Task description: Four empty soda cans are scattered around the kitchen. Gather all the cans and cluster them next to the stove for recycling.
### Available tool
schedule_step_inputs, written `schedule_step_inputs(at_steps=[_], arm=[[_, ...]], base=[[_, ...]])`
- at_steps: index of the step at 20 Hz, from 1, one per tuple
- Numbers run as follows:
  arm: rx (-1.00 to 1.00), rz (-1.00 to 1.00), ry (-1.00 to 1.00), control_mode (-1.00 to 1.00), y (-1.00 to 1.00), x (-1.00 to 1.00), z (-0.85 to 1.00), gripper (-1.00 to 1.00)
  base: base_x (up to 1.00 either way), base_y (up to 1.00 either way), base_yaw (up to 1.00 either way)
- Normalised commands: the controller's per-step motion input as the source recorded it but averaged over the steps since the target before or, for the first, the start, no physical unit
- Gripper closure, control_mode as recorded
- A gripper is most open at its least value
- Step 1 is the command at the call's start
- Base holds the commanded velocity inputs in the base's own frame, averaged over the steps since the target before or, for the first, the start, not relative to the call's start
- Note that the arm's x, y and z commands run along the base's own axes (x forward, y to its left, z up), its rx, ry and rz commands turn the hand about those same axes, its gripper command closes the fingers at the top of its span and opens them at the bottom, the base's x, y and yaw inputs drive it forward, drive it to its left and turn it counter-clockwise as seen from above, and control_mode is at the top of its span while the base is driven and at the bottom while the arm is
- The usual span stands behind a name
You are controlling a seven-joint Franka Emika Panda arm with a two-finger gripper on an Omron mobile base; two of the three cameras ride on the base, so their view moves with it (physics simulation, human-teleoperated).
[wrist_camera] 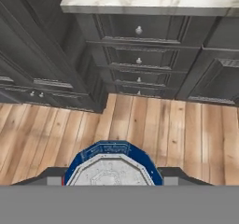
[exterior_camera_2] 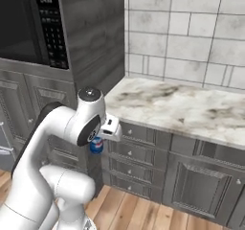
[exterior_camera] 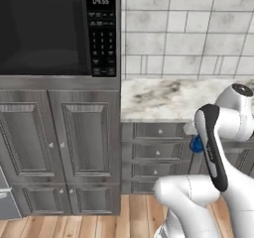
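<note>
— Where is the small blue cylindrical soda can relative to the two-finger gripper?
— Right between its dark fingers, which are clamped on its sides.
— And against the white-veined marble counter?
— Held in the air in front of the counter's edge, just below its top, over the wood floor.
— Its look?
— Blue wall with pale lettering, grey metal lid facing the hand camera.

Veined marble counter, planked wood floor, seemingly metal-topped blue can.
</note>
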Motion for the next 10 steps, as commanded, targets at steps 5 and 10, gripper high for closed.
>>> schedule_step_inputs(at_steps=[5,10], arm=[[0.0,0.0,0.0,1.0,0.0,0.0,0.0,1.0],[0.0,0.0,0.0,1.0,0.0,0.0,0.0,1.0]], base=[[0.78,0.89,-0.11],[0.11,0.69,-0.06]])
